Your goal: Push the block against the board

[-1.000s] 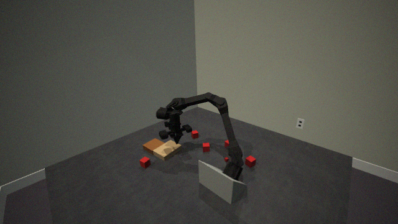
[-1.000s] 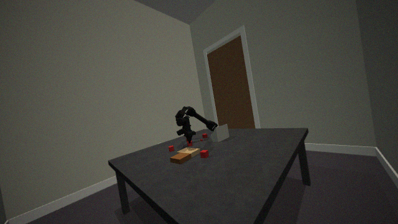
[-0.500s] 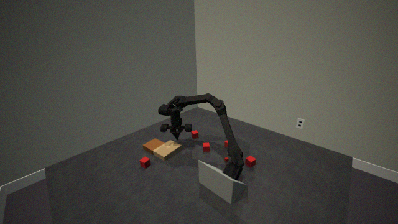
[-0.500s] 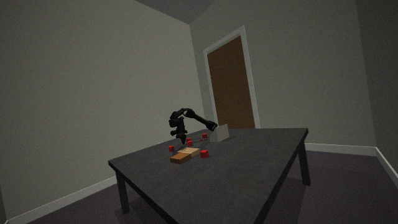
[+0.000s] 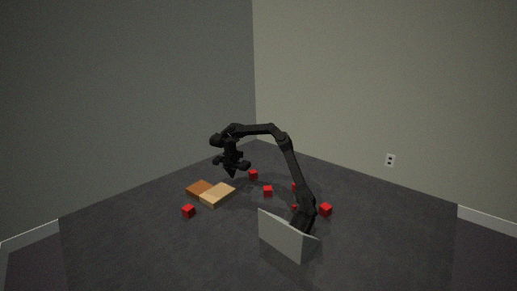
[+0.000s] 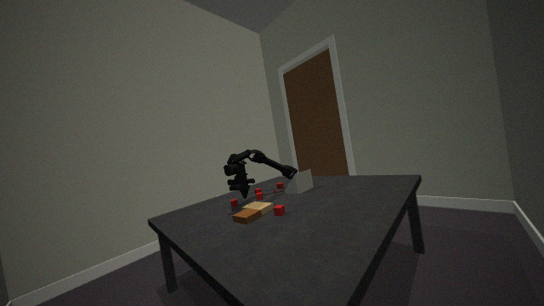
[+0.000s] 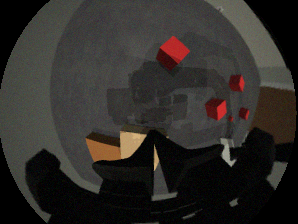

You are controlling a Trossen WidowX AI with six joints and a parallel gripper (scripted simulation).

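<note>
The square block, orange-brown (image 5: 198,188) (image 6: 246,216) (image 7: 102,150), lies flat on the table. The longer tan board (image 5: 218,193) (image 6: 259,206) (image 7: 132,142) lies flat beside it. One whole side of the block appears to touch a long side of the board, with no gap visible. Their edges look even at the corner nearest the top camera; the board extends past the block at the other end. My gripper (image 5: 232,177) (image 6: 245,197) (image 7: 152,132) is shut and empty, raised above the table and apart from both parts. Its fingers hide part of the board in the wrist view.
A red cube (image 5: 188,211) (image 6: 279,210) lies close to the two parts. Another red cube (image 5: 253,175) (image 6: 234,203) lies beyond the gripper, and a third (image 5: 267,191) lies between the board and the arm base. A pale angled panel (image 5: 279,236) (image 6: 304,182) stands by the arm base.
</note>
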